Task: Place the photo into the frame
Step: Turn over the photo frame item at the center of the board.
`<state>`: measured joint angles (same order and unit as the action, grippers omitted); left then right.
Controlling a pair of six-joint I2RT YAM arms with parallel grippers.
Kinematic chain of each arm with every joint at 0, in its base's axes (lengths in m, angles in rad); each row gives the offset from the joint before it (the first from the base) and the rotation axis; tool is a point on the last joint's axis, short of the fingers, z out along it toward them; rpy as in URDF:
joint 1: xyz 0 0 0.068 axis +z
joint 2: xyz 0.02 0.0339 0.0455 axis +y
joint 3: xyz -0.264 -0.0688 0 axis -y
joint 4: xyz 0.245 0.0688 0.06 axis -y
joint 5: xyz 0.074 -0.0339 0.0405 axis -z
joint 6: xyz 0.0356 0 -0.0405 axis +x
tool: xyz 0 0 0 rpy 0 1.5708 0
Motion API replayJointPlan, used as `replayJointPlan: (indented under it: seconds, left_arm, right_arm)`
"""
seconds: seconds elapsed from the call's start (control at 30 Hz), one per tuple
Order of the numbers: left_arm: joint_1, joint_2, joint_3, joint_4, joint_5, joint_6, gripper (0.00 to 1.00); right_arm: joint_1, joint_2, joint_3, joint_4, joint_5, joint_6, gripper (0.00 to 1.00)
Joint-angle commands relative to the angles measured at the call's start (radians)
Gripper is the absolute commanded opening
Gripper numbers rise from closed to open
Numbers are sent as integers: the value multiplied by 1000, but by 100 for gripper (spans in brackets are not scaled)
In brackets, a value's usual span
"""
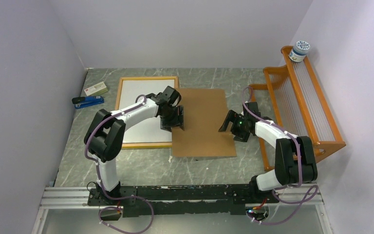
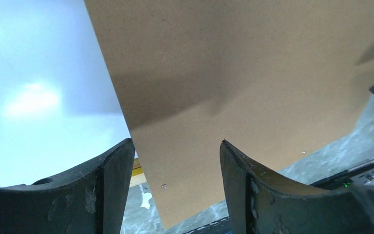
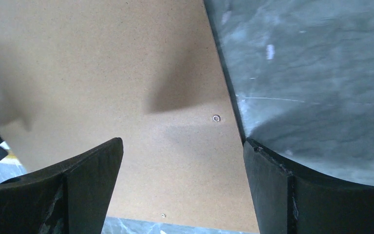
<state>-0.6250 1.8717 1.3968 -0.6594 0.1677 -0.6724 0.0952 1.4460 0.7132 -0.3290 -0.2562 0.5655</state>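
Observation:
The frame (image 1: 148, 78), with a thin yellow-orange border, lies flat at the back left. A plain white sheet (image 1: 136, 95) fills it, apparently the photo with its white back up; no printed side shows. A brown hardboard panel (image 1: 204, 122) lies beside it, its left edge over the frame's right side. My left gripper (image 1: 173, 124) is open and empty over that left edge, where the left wrist view shows the white sheet (image 2: 39, 97), the frame border (image 2: 136, 170) and the panel (image 2: 233, 73). My right gripper (image 1: 228, 124) is open and empty over the panel's right edge (image 3: 102, 73).
An orange wooden slatted rack (image 1: 302, 102) stands along the right wall with a small tub (image 1: 300, 50) on its far end. A blue stapler (image 1: 87, 101) and a small box (image 1: 95, 88) lie left of the frame. Walls close in on three sides.

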Motion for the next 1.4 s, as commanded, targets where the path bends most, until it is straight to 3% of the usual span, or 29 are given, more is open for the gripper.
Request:
replayJointPlan:
  seconds: [0.0, 0.23, 0.57, 0.67, 0.83, 1.0, 1.23, 1.37]
  left_arm:
    - [-13, -72, -42, 142, 83, -7, 68]
    - [29, -71, -76, 123, 29, 20, 72]
    - [76, -55, -106, 96, -42, 8, 91]
    - [86, -44, -111, 122, 5, 6, 88]
    - [126, -37, -149, 221, 181, -23, 74]
    - [162, -25, -190, 297, 301, -54, 67]
    - [209, -47, -242, 413, 467, -112, 67]
    - [233, -66, -295, 514, 557, -187, 60]
  right_arm:
    - [85, 54, -13, 3, -161, 103, 96]
    - [104, 61, 19, -33, -64, 90, 95]
    - [108, 63, 46, -65, 27, 52, 95]
    - [107, 69, 41, -61, 26, 54, 95]
    - [108, 76, 34, -52, 22, 59, 94]
    - [108, 73, 31, -45, 14, 64, 94]
    - [109, 75, 18, -35, 3, 73, 94]
    - [108, 71, 10, -24, -10, 83, 94]
